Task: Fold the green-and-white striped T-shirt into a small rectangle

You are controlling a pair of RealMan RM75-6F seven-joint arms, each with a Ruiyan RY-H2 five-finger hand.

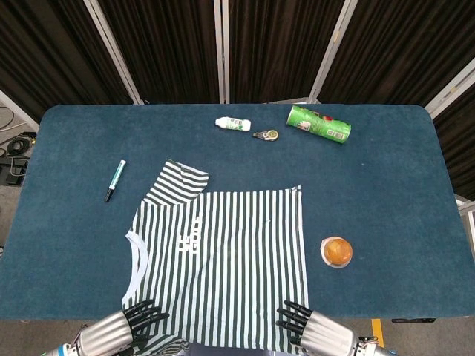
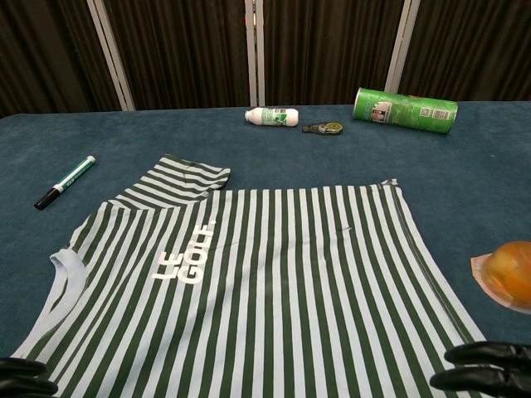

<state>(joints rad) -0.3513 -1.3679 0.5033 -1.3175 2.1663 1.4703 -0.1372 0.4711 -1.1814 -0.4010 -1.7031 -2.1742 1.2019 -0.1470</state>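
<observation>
While the big blue desk filled most of the picture, the green-and-white striped T-shirt lay flat on it, close to the near edge and a bit left of the middle. Its neck hole pointed to the left edge, and one sleeve stuck out toward the far edge. White letters showed on its chest.

At the near edge, the left robot hand had its dark fingers lying apart on the near left corner of the shirt. The right robot hand had its fingers lying apart on the near right corner. I could not tell if either hand pinched the cloth.

Next in size, a green can lay on its side near the far edge. A white bottle lay left of it. A marker pen lay near the left edge. An orange snack cup sat just right of the shirt. A little tape roller lay between the bottle and the can.
</observation>
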